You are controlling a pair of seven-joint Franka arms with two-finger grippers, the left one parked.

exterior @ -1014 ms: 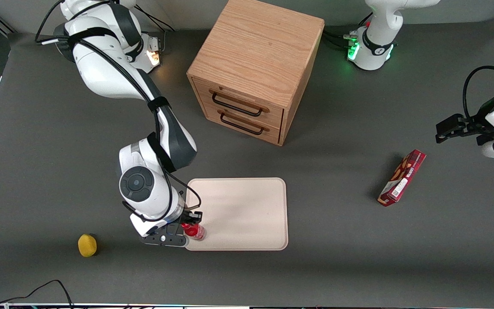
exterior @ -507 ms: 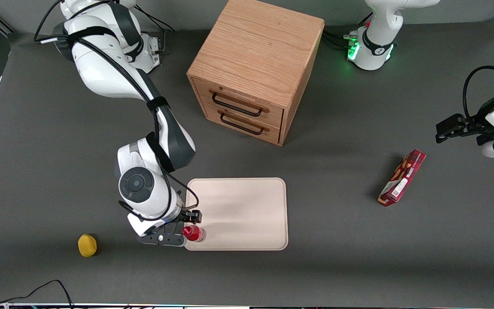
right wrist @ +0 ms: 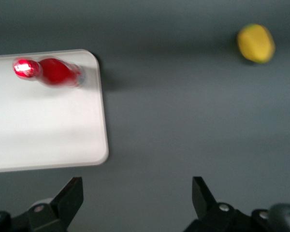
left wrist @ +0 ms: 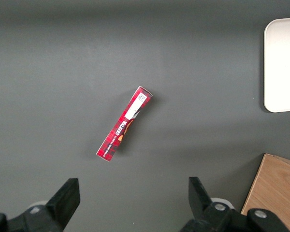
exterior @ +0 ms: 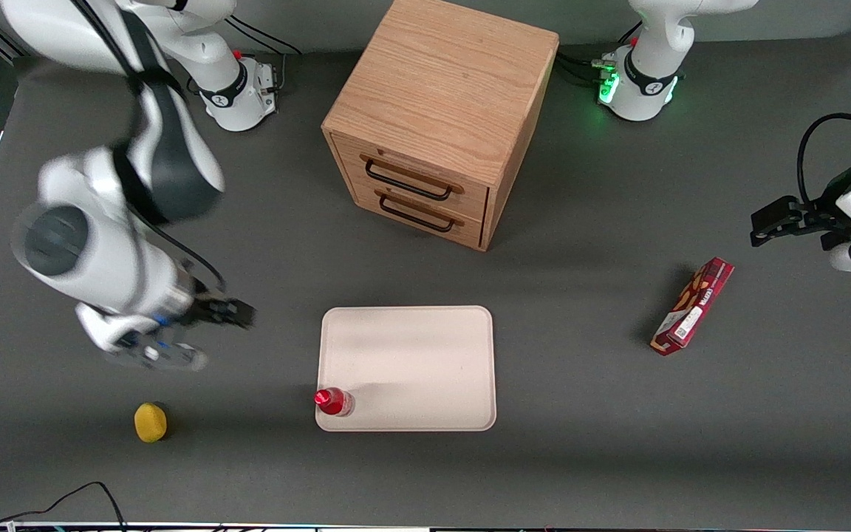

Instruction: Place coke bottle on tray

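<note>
At the lower-left corner of the flat cream-white tray (exterior: 425, 362), mid-frame, the slim red coke bottle (exterior: 335, 401) stands upright and released, while the empty, wide-open gripper (exterior: 196, 332) hangs well clear at frame left, so placement looks finished, only retreat remaining.

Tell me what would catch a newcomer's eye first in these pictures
The red coke bottle stands upright on a corner of the cream tray, the corner nearest the front camera toward the working arm's end. The working arm's tool hangs open above bare table, apart from the tray, with a yellow fruit nearer the camera than it. The big wooden drawer cabinet sits farther from the camera than the tray.
</note>
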